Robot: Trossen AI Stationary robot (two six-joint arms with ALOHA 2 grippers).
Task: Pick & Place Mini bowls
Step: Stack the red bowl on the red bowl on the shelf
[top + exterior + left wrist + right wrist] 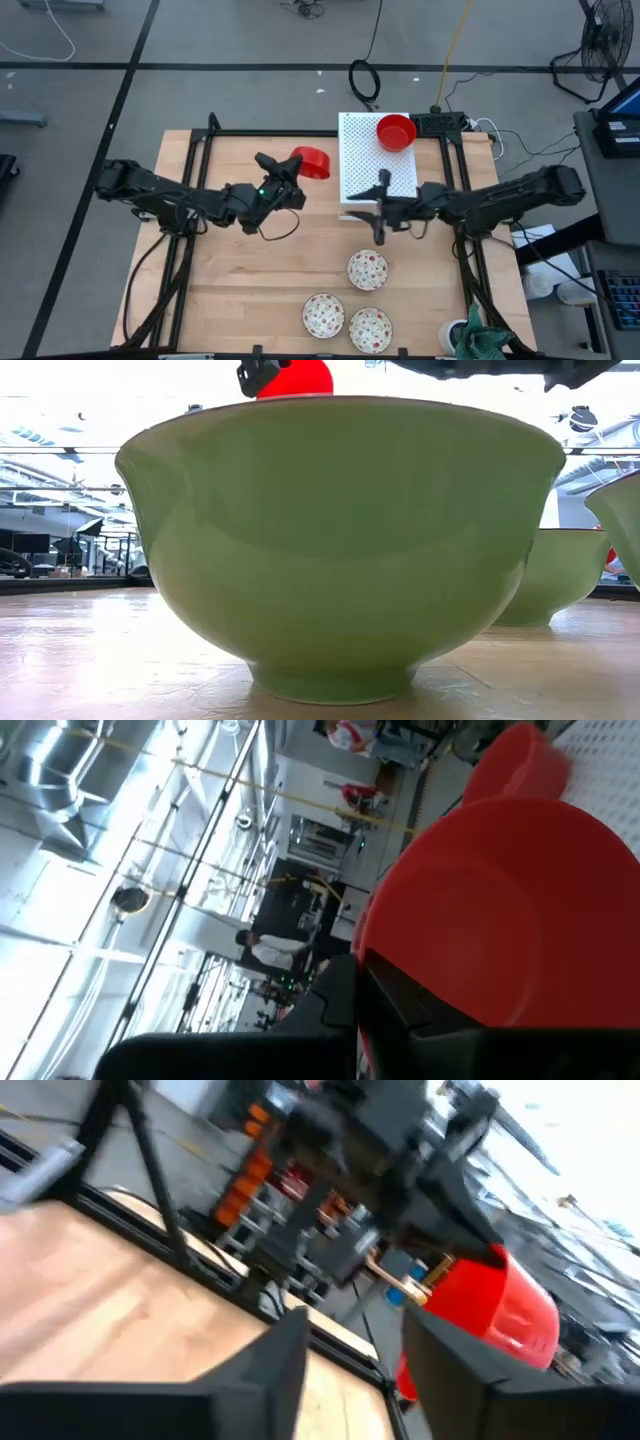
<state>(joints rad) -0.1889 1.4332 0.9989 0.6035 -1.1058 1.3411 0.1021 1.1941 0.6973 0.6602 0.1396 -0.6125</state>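
Observation:
My left gripper [288, 182] is shut on a glossy red mini bowl [313, 162], up in the air left of the white perforated board [362, 165]. The low view shows that bowl [292, 377] high above the table. A second red bowl [396, 131] rests on its base at the board's far right corner. Three white, red-speckled bowls [367, 269] [323, 314] [370, 329] stand on their bases on the near part of the table; their outer walls [340, 530] look pale green in the low view. My right gripper [380, 212] hangs open over the board's near edge, holding nothing. My left gripper holds the red bowl by its rim [400, 970] on the side toward the arm. The fingers [410, 1015] come from the table's left, roughly level. The bowl is lifted clear and tipped on its side. Whether one finger is inside the bowl, I cannot tell.
A black frame [200, 200] runs along the table's left and right sides and far edge. Bare wood lies on the near left part of the table [240, 290]. A cup with green cloth [478, 340] sits at the near right corner. A black box [440, 122] sits right of the board's far right corner.

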